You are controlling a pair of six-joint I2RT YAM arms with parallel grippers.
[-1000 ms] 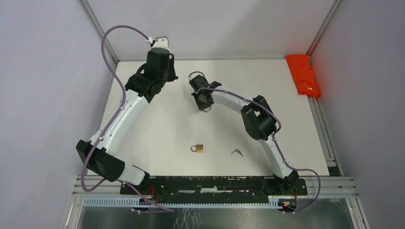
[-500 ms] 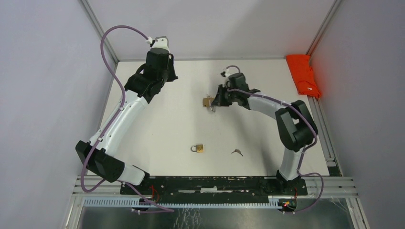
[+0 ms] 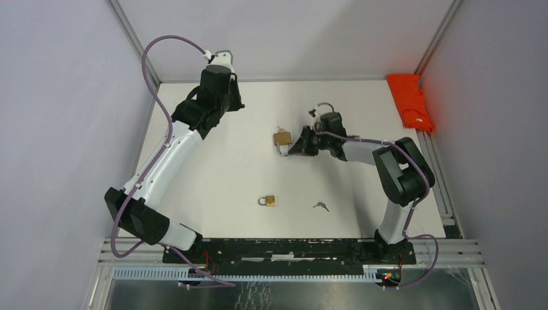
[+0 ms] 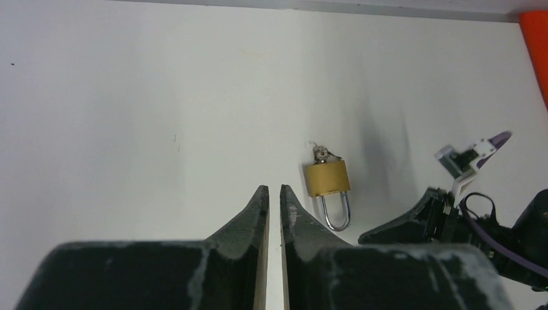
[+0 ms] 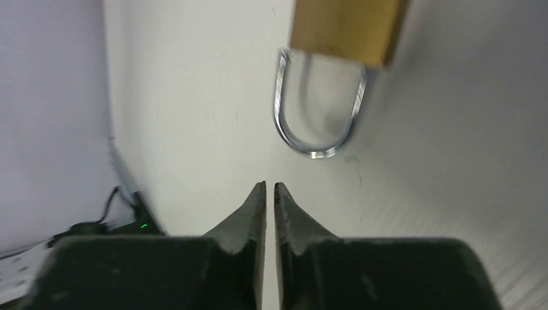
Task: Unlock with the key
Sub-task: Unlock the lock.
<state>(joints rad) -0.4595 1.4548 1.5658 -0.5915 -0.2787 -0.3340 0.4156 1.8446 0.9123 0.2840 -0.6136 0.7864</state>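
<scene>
**A:** R arm (image 3: 362, 150) swung out since a sec ago. Up top, padlock (image 3: 282, 137) now lies on surface (image 3: 226, 169), just off right claw (image 3: 292, 148).

**B:** L wrist: we see left claw (image 4: 270, 190) nearly clenched, empty; key (image 4: 320, 154) at padlock's base. R wrist: right claw same, shackle (image 5: 315, 153) ahead, apart.

On my feed, a crumpled orange fabric cloth (image 3: 411, 102) lies well off to the right of the right gripper (image 3: 292, 151) and a little beyond it. It sits at the far right edge of the white counter (image 3: 213, 174), against the aluminium frame rail (image 3: 432, 161). Plain grey walls (image 3: 58, 129) stand on both sides. On the near side of the gripper, a black base plate (image 3: 284, 248) runs along the counter's near edge.
</scene>
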